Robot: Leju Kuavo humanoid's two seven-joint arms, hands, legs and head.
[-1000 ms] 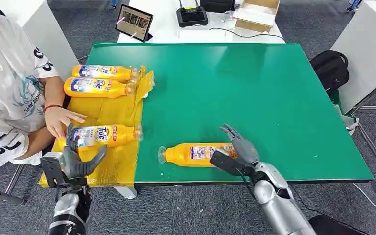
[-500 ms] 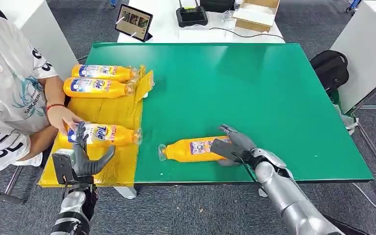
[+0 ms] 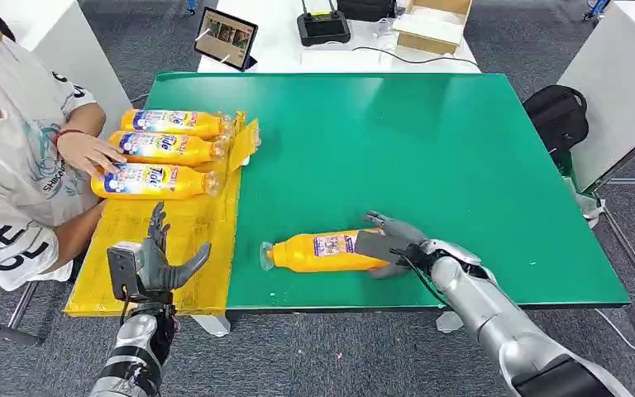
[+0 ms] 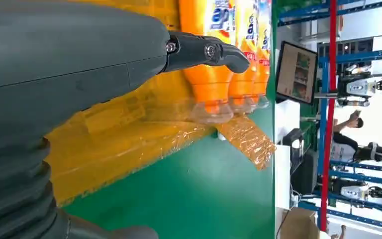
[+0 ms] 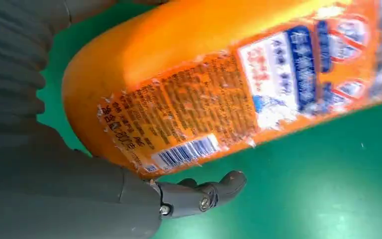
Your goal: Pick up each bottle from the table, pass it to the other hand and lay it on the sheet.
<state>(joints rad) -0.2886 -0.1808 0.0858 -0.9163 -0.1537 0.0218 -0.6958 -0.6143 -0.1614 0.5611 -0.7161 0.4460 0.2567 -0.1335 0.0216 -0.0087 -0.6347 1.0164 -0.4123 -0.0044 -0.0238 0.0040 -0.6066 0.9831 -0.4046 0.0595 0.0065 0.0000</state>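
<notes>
Right hand (image 3: 393, 246): my fingers wrap the base of the bottle (image 3: 322, 252), lying lower centre on the green worktop (image 3: 430, 149).
Left hand (image 3: 155, 263): fingers spread, released, over the sheet (image 3: 186, 207) near its front edge.
Open room: bare green, upper right.

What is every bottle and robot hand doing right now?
Bottle on the table: lying on its side, right hand around its base.
Three bottles on the sheet: lying side by side.
Right hand: closing on the bottle, not lifted.
Left hand: open, empty.
Tablet: screen on.
</notes>
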